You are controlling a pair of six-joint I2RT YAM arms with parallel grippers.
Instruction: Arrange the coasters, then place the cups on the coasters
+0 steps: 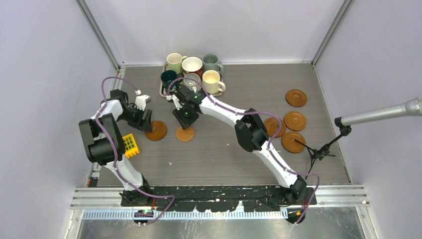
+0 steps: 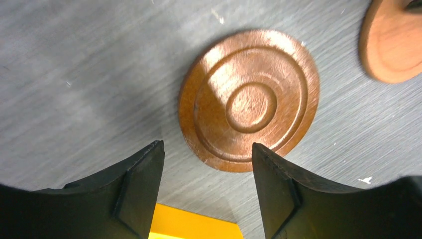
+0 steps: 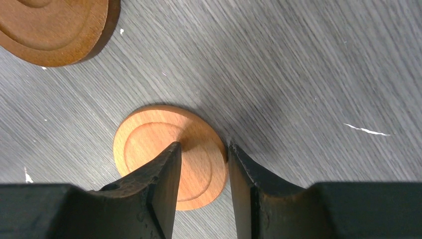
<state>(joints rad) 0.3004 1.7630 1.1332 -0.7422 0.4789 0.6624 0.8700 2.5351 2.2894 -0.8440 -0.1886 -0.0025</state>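
Left tool: gaping wide, hovering beside ringed coaster, which is lying flat on tabletop. Right tool: standing narrowly parted, straddling rim of lighter coaster, which is lying flat nearby.

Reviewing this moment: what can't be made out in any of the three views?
- Top view: the right arm half hides the ribbed cup, and its elbow covers part of one coaster.
- Right wrist view: the right gripper covers the light coaster's near edge, so it is unclear whether they touch.
- Left wrist view: the bottom edge cuts off the yellow block.
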